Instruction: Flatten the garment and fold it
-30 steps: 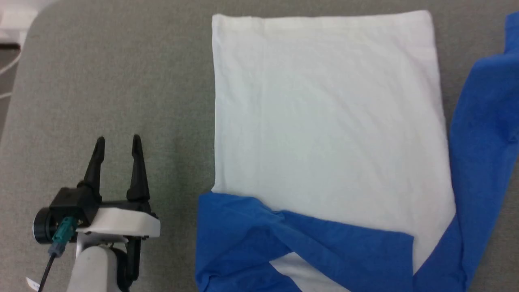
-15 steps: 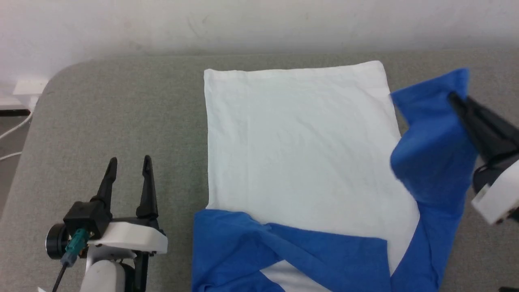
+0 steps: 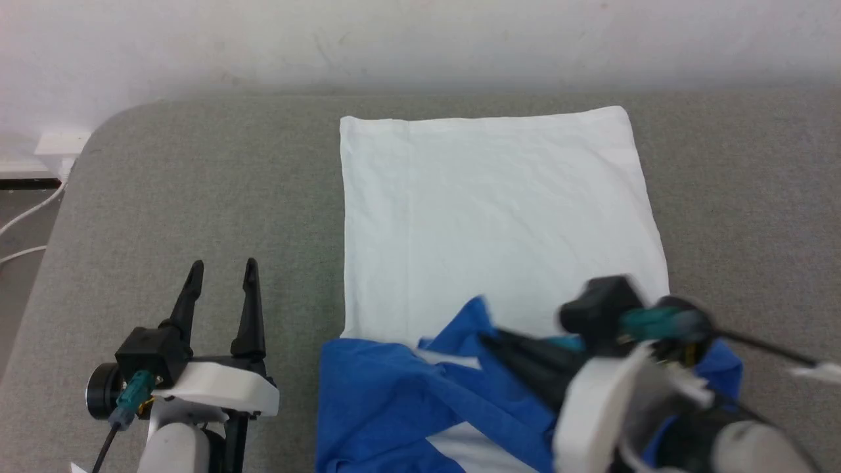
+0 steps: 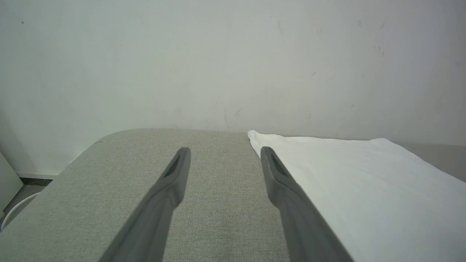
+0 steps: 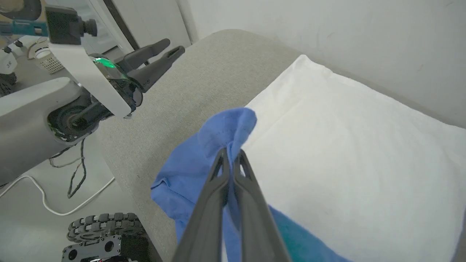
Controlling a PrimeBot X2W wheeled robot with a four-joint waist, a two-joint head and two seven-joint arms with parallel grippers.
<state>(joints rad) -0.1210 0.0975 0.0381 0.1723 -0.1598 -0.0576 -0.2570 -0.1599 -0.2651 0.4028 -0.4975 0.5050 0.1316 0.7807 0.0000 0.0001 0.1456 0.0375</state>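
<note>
Mid sleeve-fold, by the look of it. Holding the blue sleeve [image 5: 222,131] by its end in the right gripper [image 5: 229,157], fingers clamped tight on the cloth, above the near end of the garment [image 3: 499,217]. Seeing the garment spread on the grey table [image 3: 197,184], with the white body flat and running toward the wall [image 3: 394,39] and the blue shoulders bunched at the near edge. Idling the left gripper [image 3: 223,264] near the garment's left edge, apart from it, fingers wide open and gripping nothing.

To do this step well:
- Carry the sleeve low across the shoulders, not high, to avoid dragging the white body out of square.
- Lay it along the near edge, on top of the blue band and inside the body's side edges.
- Touch down before letting go. Release only once the cloth rests flat, otherwise expect a curled tip.
- Back out along the finger line, not sideways, to avoid snagging.
- Smooth the bunched blue folds at the near left corner afterwards with the free left gripper, if needed.

Hard to tell from the blurred head view how much sleeve hangs under the right wrist. Worth checking before release.
</note>
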